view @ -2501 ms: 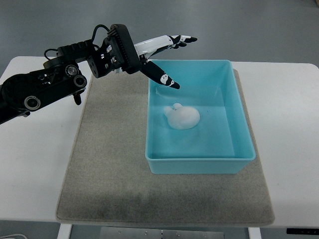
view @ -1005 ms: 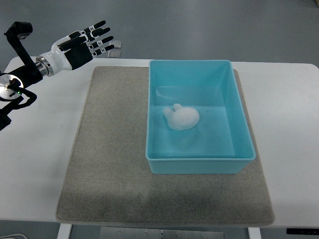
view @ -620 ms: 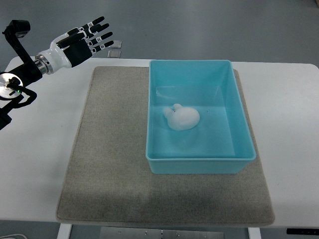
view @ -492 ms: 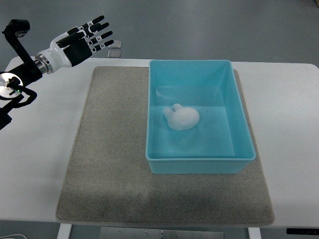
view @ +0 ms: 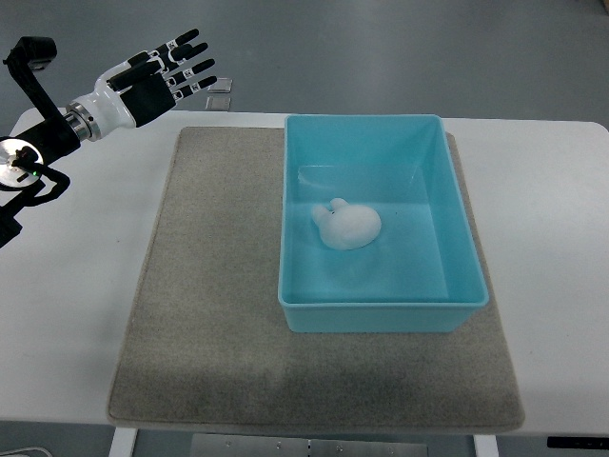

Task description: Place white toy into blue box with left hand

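The white toy lies on the floor of the blue box, left of its middle, with nothing touching it. The box stands on the right half of a grey mat. My left hand hovers at the far upper left, beyond the table's back edge and well away from the box, its black-and-white fingers spread and holding nothing. Its arm comes in from the left edge. The right arm does not show.
The white table extends around the mat on the left, right and back. A small pale object sits just past the table's back edge near the left hand.
Since 2.5 s ago my left hand has pulled back from over the box's rear left corner to the upper left. Over the last second it only rose slightly. The toy has not moved.
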`<act>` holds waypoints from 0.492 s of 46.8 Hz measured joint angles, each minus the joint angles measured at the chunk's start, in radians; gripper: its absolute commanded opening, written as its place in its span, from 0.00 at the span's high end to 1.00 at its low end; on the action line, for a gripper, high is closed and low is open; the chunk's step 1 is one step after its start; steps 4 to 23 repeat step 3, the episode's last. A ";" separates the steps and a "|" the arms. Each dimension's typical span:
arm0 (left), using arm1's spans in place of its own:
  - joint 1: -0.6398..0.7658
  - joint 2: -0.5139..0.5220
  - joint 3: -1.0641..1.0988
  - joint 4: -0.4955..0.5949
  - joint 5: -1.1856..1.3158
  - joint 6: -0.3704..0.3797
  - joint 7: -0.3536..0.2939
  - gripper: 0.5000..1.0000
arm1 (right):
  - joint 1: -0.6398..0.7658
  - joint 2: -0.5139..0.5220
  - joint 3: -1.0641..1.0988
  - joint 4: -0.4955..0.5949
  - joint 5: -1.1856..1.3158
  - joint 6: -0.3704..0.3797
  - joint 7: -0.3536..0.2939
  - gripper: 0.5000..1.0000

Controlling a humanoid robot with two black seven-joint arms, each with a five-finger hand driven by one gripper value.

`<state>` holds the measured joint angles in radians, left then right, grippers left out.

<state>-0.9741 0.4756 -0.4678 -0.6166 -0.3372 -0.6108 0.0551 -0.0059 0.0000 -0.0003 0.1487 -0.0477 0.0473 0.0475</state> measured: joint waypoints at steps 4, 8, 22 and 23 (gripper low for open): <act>0.000 0.001 0.000 0.000 0.000 0.000 0.000 0.00 | -0.002 0.000 -0.002 0.004 -0.001 0.000 0.000 0.13; 0.000 0.001 0.000 0.000 0.000 0.000 0.000 0.00 | -0.002 0.000 -0.002 0.004 -0.001 0.000 0.000 0.13; 0.000 0.001 0.000 0.000 0.000 0.000 0.000 0.00 | -0.002 0.000 -0.002 0.004 -0.001 0.000 0.000 0.13; 0.000 0.001 0.000 0.000 0.000 0.000 0.000 0.00 | -0.002 0.000 -0.002 0.004 -0.001 0.000 0.000 0.13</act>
